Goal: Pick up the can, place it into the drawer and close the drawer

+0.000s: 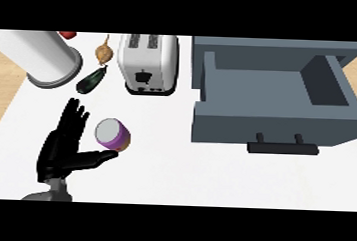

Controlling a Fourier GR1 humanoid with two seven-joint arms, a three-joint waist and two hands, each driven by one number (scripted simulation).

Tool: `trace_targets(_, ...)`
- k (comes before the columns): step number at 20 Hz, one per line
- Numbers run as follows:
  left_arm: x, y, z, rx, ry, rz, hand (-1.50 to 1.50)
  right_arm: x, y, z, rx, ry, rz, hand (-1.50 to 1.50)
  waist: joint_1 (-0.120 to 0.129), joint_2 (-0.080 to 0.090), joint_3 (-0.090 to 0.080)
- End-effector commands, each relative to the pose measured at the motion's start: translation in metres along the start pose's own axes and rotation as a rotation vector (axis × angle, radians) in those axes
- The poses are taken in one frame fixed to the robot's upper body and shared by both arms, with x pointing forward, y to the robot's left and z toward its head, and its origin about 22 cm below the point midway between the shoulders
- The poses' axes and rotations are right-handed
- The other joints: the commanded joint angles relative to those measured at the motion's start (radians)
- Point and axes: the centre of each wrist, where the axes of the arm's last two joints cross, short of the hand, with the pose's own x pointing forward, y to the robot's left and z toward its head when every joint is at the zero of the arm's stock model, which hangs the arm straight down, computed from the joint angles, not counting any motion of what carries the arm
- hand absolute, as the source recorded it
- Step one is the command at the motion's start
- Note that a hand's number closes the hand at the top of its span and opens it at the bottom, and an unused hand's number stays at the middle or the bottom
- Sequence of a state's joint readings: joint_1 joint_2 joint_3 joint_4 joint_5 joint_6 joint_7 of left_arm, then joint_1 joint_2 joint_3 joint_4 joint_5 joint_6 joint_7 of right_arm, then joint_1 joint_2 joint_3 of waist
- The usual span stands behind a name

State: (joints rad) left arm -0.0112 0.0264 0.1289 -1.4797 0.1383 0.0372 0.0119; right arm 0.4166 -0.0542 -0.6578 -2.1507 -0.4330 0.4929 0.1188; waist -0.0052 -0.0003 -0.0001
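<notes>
A purple can (113, 133) with a pale top stands on the white counter, left of centre. My left hand (63, 147) lies just to its left with fingers straight and pointing away; the thumb reaches out under the can and nearly touches its base. The grey drawer (274, 125) stands pulled open at the right, its inside bare, with a dark handle (281, 145) on its front. My right hand shows nowhere in the head view.
A white toaster (148, 63) stands behind the can. A large white cylinder (42, 57) is at the back left, with a dark green vegetable (92, 80), a tan onion (104, 52) and a red object (67, 34) close by.
</notes>
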Motion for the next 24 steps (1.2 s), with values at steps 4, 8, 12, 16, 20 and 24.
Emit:
trace_targets(4, -0.036, 0.03, 0.004, 0.046, 0.017, -0.02, -1.5, -0.006, 0.001, 0.002, -0.012, 0.003, -0.01, -1.5, 0.002, 0.0, 0.0)
trace_targets(8, -0.055, 0.034, -0.013, 0.023, 0.045, 0.002, -1.5, 0.006, 0.007, 0.013, 0.0, -0.009, 0.011, -1.5, -0.003, 0.0, 0.0)
trace_targets(12, -0.076, 0.027, -0.001, 0.019, 0.077, 0.008, -1.5, 0.01, -0.017, 0.011, -0.007, -0.012, 0.004, -1.5, -0.002, 0.0, 0.0)
trace_targets(16, -0.094, 0.021, -0.017, 0.021, 0.082, 0.046, -1.5, 0.013, -0.014, -0.003, -0.003, -0.018, -0.001, -1.5, -0.003, 0.001, 0.0)
trace_targets(20, -0.086, 0.025, -0.025, 0.012, 0.084, 0.061, -1.5, 0.019, -0.016, 0.021, -0.001, 0.011, 0.0, -1.5, -0.005, 0.0, 0.0)
trace_targets(24, -0.106, 0.015, -0.031, 0.001, 0.087, 0.069, -1.5, 0.011, 0.008, -0.003, 0.002, -0.008, 0.001, -1.5, -0.003, 0.002, 0.0)
